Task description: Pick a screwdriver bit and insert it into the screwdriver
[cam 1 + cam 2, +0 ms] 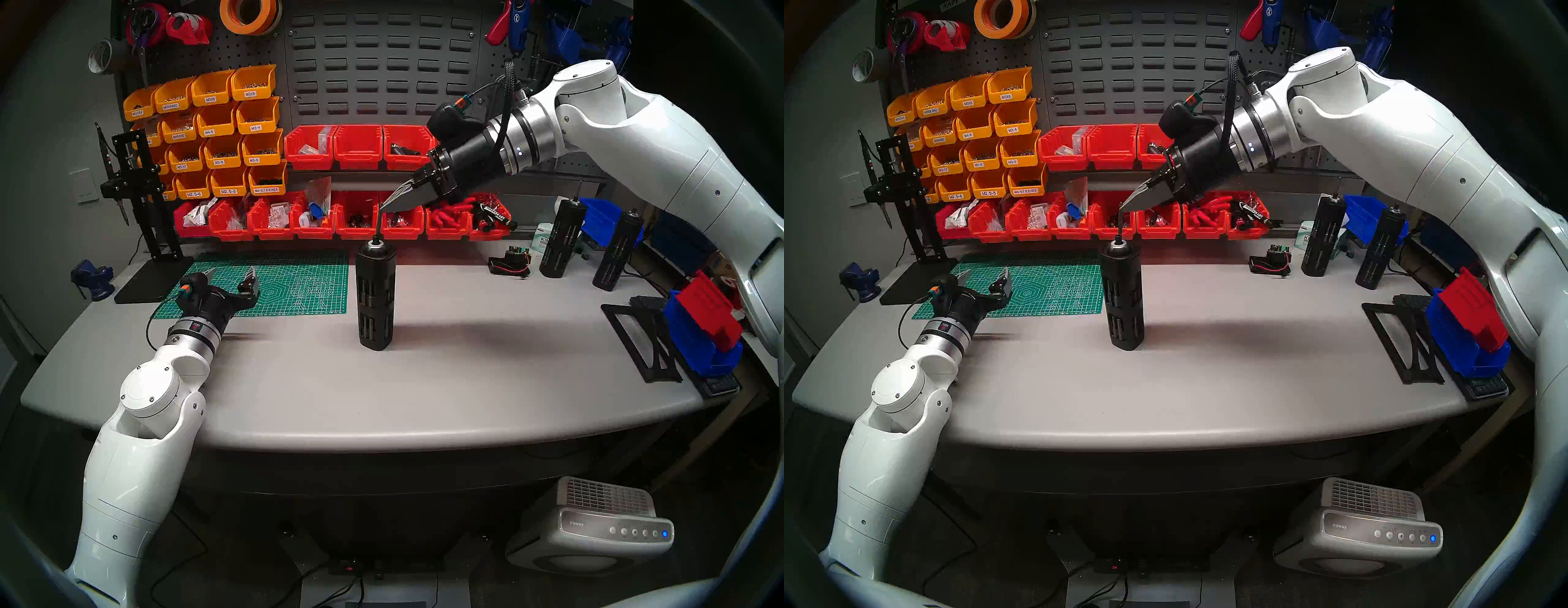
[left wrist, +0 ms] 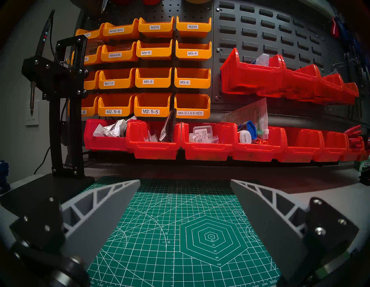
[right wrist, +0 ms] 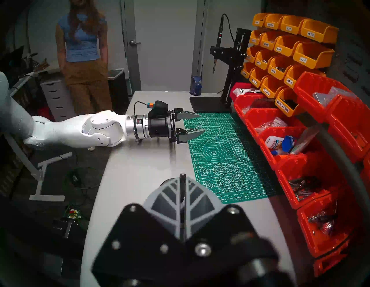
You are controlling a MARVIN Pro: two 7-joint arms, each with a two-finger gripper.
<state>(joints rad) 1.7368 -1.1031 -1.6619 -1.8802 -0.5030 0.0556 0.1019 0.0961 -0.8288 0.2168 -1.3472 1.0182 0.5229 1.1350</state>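
The screwdriver (image 1: 375,297) (image 1: 1122,297), a tall black slotted cylinder, stands upright on the grey table at centre. My right gripper (image 1: 384,208) (image 1: 1123,206) (image 3: 182,180) hangs just above it, shut on the screwdriver bit (image 1: 377,224) (image 1: 1119,221) (image 3: 182,190). The thin dark rod points down from the fingertips. Its lower end meets the silver-ringed top socket (image 1: 375,243); how deep it sits I cannot tell. My left gripper (image 1: 231,274) (image 1: 986,274) (image 2: 185,181) (image 3: 202,123) rests open and empty over the green cutting mat (image 1: 297,276).
Two more black cylinders (image 1: 562,237) (image 1: 617,250) stand at the right rear. Red bins (image 1: 360,220) and orange bins (image 1: 220,127) line the back wall. A black stand (image 1: 135,204) is at left, blue-red bins (image 1: 700,331) at right. A person (image 3: 84,50) stands beyond the table.
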